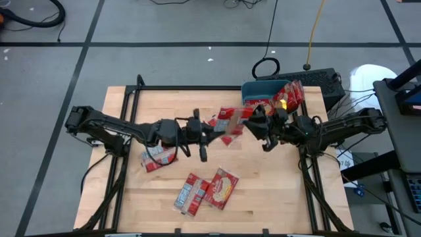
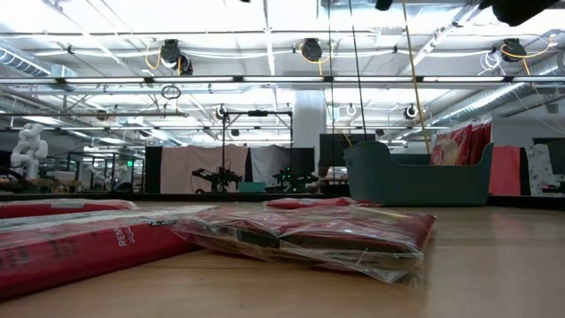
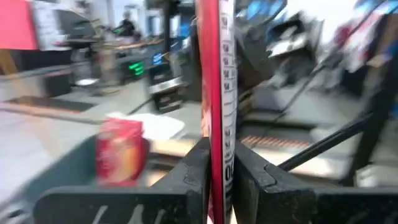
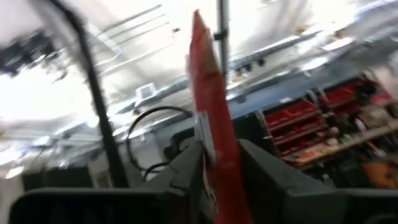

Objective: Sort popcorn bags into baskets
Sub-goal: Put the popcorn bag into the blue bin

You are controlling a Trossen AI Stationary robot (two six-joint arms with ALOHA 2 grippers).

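Near the frame's centre, the left gripper (image 3: 221,177) and right gripper (image 4: 217,171) are both pinching one flat red plastic popcorn bag (image 1: 231,122) edge-on, a light, limp, slippery-looking packet best gripped by its rim.

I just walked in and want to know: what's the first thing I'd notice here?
Two dark arms meet over the middle of the wooden table, with a red popcorn bag between them. The left end effector pinches a bag edge-on, and the right end effector has a red bag between its fingers too. Behind them, a teal basket at the far edge already has red bags sticking out.
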